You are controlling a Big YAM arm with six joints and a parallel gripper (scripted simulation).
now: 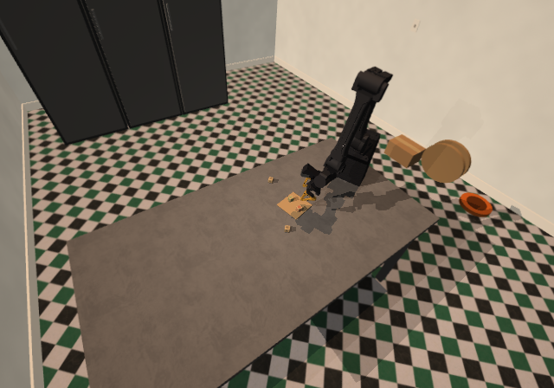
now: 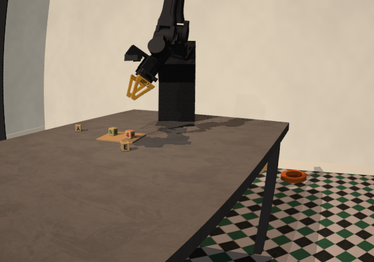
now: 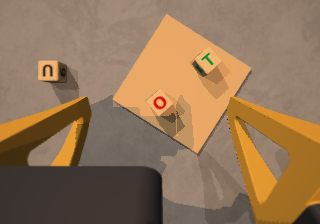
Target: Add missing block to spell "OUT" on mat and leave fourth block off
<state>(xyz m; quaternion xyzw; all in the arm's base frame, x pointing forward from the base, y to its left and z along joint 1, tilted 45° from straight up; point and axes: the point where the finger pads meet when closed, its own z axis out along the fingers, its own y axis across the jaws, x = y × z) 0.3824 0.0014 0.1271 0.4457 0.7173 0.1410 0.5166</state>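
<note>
A tan mat lies on the table near the robot's base. On it stand a block with a red O on top and a block with a green T on top, with a gap between them. A block with a black U on top lies off the mat; its U reads upside down in the wrist view. A fourth block lies farther off the mat. My gripper is open and empty, hanging above the mat over the O block.
The robot's black base stands at the table's far edge. On the floor beside the table are an orange bowl, a cardboard box and a round wooden disc. Black cabinets stand far off.
</note>
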